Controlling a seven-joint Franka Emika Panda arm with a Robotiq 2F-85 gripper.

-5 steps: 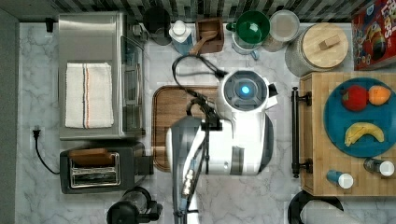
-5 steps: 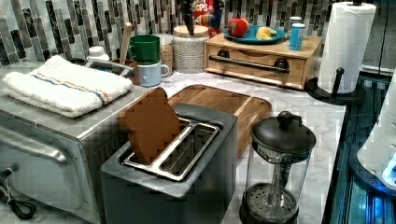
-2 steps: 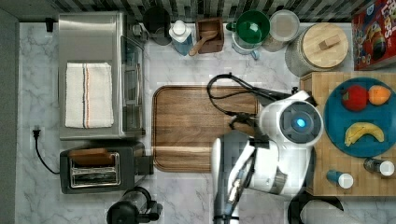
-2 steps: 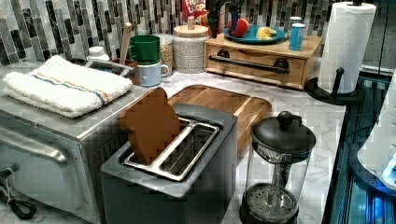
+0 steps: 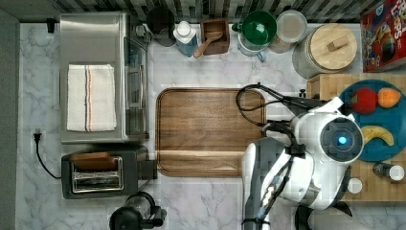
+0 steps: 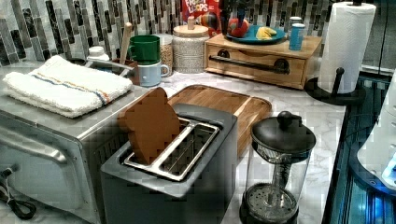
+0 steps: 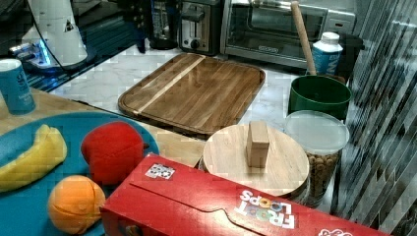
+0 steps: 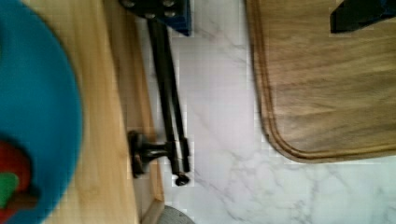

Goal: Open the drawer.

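under the gripper [image 8: 261,11] runs the black bar handle [image 8: 168,88] of the drawer [image 6: 254,63], one finger [image 8: 161,9] above the bar and the other finger [image 8: 359,14] well apart over the walnut tray [image 8: 327,79], so the gripper is spread. beside the finger above the bar lies the blue plate [image 8: 37,107] on the drawer box's top.

A light-wood drawer [image 6: 259,58] carries a long black bar handle [image 8: 167,88]. A round teal-blue plate [image 7: 19,206] holds a red apple [image 7: 112,150], an orange [image 7: 74,202] and a yellow banana [image 7: 32,157]. The counter [image 5: 210,72] is white marble with grey veins; the white towel [image 5: 91,97] has blue and red stripes.
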